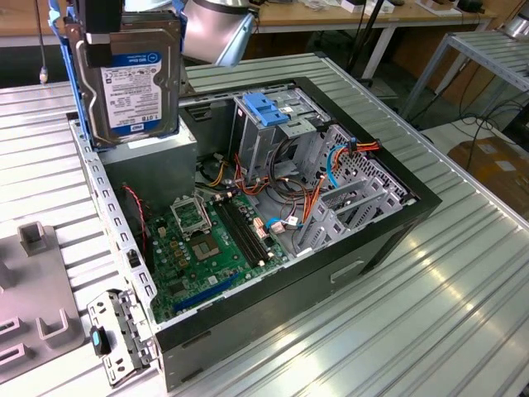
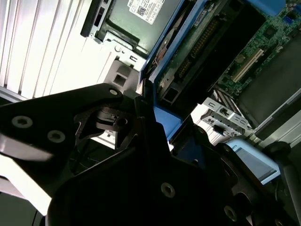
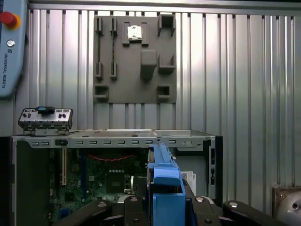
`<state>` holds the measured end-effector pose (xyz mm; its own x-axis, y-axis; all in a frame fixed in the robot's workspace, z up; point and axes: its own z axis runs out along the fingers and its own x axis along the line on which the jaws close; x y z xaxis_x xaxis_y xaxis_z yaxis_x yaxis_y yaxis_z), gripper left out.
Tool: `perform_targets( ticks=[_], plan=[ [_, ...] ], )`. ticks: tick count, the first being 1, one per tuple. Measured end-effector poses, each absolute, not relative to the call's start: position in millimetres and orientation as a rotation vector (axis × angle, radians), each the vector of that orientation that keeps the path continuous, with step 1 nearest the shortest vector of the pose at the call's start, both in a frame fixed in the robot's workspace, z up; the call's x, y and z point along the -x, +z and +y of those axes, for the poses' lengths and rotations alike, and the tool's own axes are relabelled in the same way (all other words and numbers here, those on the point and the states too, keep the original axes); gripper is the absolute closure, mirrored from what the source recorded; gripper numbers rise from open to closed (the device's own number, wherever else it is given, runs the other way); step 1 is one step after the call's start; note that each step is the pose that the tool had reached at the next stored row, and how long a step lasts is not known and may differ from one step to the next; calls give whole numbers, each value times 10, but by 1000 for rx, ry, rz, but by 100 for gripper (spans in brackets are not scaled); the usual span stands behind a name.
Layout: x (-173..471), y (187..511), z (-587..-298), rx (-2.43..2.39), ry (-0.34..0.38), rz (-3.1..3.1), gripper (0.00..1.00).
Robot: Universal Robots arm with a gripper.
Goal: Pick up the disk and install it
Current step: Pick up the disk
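The disk [image 1: 136, 83], a silver-grey hard drive with a white-and-blue label and blue rails, hangs on edge in the air at the exterior view's upper left. It is above the back-left corner of the open computer case [image 1: 388, 240]. My gripper [image 1: 106, 33] is shut on its top edge. In the first wrist view the disk [image 3: 164, 181] shows edge-on as a blue rail between my black fingers [image 3: 134, 205], above the case interior. In the second wrist view the disk's circuit-board underside [image 2: 188, 61] and blue rail run out from the gripper [image 2: 155, 127].
Inside the case are the metal drive cage with its blue latch [image 1: 269, 107], the green motherboard [image 1: 207, 240], loose cables [image 1: 310, 194] and a grey power-supply box [image 1: 149, 157]. A grey fixture plate [image 1: 33, 289] lies on the ribbed table beside the case, and a small metal flap attached to the case's rim sticks out over the table.
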<state>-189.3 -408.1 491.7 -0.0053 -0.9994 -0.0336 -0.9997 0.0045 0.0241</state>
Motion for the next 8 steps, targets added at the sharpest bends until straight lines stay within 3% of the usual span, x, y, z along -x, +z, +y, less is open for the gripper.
perform_targets(
  ticks=[8],
  plan=[
    [1589,4912,-4081,2211,62,2222,63]
  ],
)
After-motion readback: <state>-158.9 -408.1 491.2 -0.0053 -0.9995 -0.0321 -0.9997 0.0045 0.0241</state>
